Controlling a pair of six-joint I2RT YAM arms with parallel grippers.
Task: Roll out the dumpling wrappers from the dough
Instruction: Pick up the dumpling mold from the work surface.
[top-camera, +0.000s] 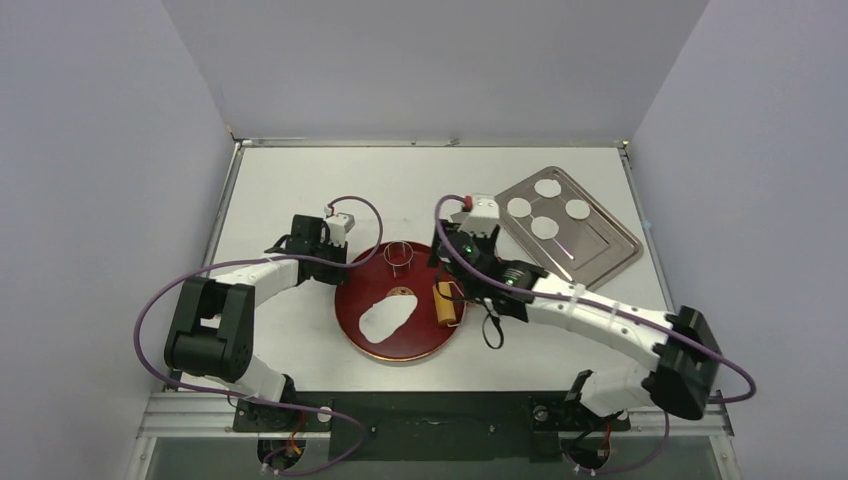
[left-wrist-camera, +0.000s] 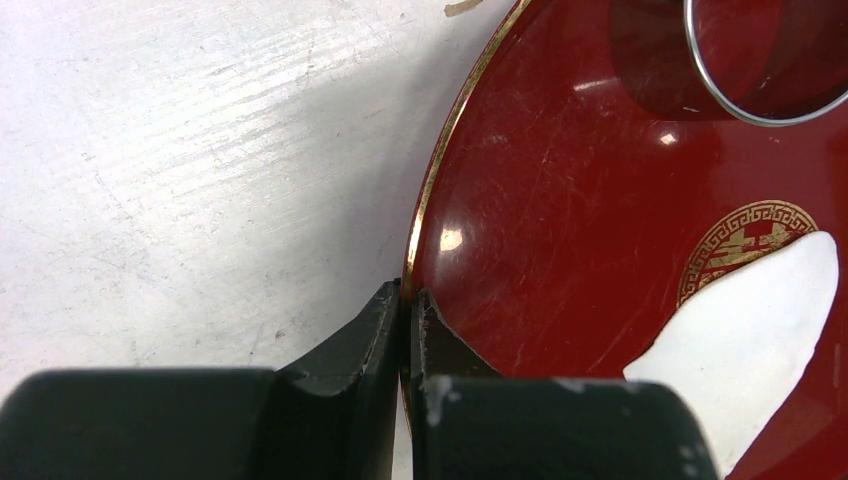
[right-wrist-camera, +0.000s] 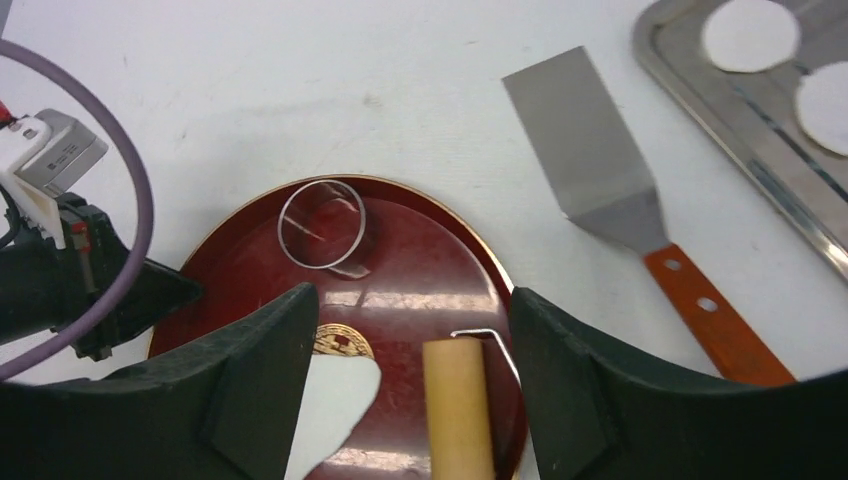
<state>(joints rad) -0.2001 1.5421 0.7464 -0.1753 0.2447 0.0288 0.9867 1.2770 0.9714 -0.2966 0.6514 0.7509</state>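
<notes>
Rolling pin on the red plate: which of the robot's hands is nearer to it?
Right. The right hand hangs open over the rolling pin, fingers either side; the left hand pinches the red plate at its opposite rim.

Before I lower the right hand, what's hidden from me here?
Spatula: top view, under the right arm; right wrist view, handle end behind the right hand.
Dough: same view, mostly behind that hand.
Rolling pin: same view, lower end cut by bottom edge.
Red plate: left wrist view, mostly off frame.
</notes>
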